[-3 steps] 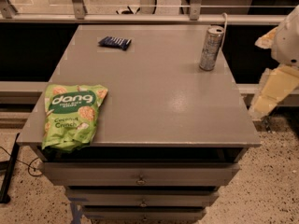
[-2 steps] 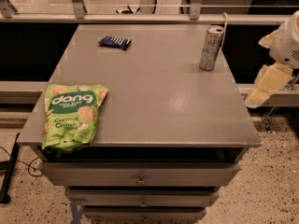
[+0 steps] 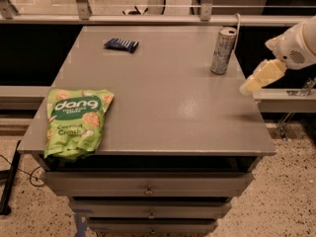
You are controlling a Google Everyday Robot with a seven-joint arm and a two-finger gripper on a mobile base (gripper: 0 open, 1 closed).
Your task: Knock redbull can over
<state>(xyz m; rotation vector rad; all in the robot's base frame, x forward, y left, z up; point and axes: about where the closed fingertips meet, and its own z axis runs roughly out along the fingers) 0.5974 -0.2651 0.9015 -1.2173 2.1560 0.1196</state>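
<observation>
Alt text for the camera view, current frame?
A redbull can stands upright near the far right edge of the table; the robot's tool hovers at that edge, nearer the camera than the can, apart from it. A green snack bag lies at the near left corner, a dark blue packet at the far left.

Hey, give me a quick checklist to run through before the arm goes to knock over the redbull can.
1. Redbull can standing upright near the far right corner of the table: ok.
2. Tool at the table's right edge, nearer the camera than the can and apart from it: ok.
3. Nothing lying between tool and can: ok.
4. Green snack bag and blue packet far off to the left: ok.
5. Bare tabletop left of the can for it to fall on: ok.
6. Tool height matched to the can: cannot tell.
</observation>
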